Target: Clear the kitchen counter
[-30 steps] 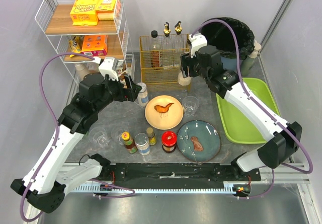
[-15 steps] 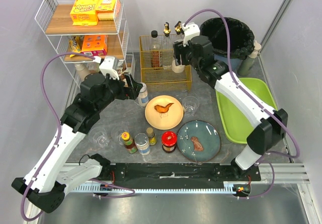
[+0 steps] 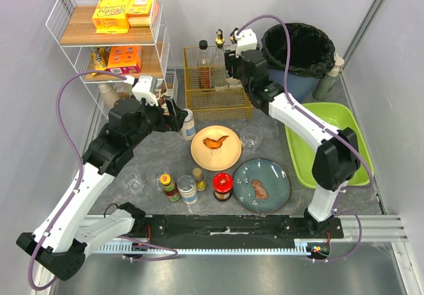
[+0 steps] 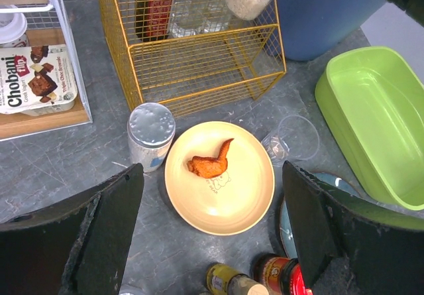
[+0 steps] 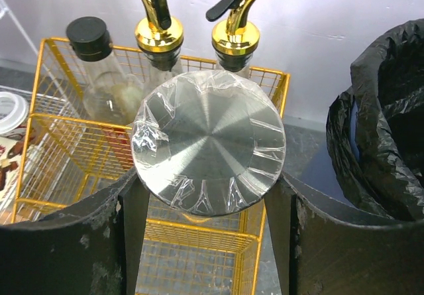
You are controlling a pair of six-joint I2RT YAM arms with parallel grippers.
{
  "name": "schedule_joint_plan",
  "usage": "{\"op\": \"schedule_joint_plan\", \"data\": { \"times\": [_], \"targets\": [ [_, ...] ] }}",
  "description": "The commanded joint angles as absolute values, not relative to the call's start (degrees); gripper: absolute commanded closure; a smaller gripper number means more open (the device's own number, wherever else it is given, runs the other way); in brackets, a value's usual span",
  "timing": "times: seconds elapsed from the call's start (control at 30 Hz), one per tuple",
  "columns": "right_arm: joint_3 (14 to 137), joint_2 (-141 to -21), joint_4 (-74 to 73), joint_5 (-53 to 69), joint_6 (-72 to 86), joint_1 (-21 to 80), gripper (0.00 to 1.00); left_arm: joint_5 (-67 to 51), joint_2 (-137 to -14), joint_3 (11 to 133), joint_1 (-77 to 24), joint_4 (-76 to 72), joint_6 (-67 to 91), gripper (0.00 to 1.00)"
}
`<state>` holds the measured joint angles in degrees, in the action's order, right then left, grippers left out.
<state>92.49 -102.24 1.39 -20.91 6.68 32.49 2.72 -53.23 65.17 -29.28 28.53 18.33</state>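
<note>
Right gripper [image 5: 207, 209] clamps a metal-lidded jar [image 5: 209, 150] by its sides above the yellow wire basket [image 3: 215, 89], at twelve o'clock on the kitchen counter [image 3: 275, 126], probably for stowing; left gripper [image 4: 212, 235] hangs wide and empty to the left of the yellow plate [image 4: 222, 176]; only the right wrist view shows the grip clearly.

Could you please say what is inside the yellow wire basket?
A black-capped glass bottle and two gold-pourer bottles stand inside; a silver-lidded jar held in the right gripper covers the rest.
</note>
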Motion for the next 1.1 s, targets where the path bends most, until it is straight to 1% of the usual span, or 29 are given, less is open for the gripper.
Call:
{"op": "schedule_joint_plan", "data": {
  "times": [0.0,0.33,0.47,0.67,0.77,0.87,0.97,1.0,1.03,1.07],
  "targets": [
    [92.1,-103.7,11.9,-25.7,5.2,32.6,0.87,5.0,-52.7,65.0,-29.1,26.0,16.9,0.1],
    [89.1,-106.7,12.5,-27.2,5.1,32.6,0.86,5.6,-52.0,63.5,-29.2,26.4,17.1,0.1],
    [89.8,-109.2,11.6,-27.0,4.7,32.6,0.83,5.6,-52.2,63.1,-29.1,26.0,17.5,0.1],
    [91.7,-112.6,9.6,-26.8,5.7,32.5,0.76,4.3,-52.9,63.1,-29.2,25.3,18.7,0.1],
    [91.9,-113.5,8.4,-27.0,6.5,32.4,0.74,3.5,-53.0,62.8,-29.1,25.3,19.2,0.1],
    [92.1,-113.9,6.7,-26.7,7.1,32.3,0.67,3.2,-53.0,62.4,-29.1,25.3,19.5,0.1],
    [91.4,-113.7,6.4,-26.6,7.3,32.3,0.54,3.2,-53.2,62.1,-29.1,25.4,19.7,0.1],
    [91.3,-113.6,6.3,-26.8,7.4,32.3,0.46,3.2,-53.1,62.1,-29.1,25.4,19.7,0.1],
    [91.2,-113.2,6.0,-26.9,7.6,32.3,0.35,3.2,-53.1,62.1,-29.1,25.4,19.7,0.1],
    [91.0,-112.7,5.9,-27.0,7.7,32.3,0.26,3.3,-53.0,62.1,-29.2,25.4,19.7,0.1]
  ]
}}
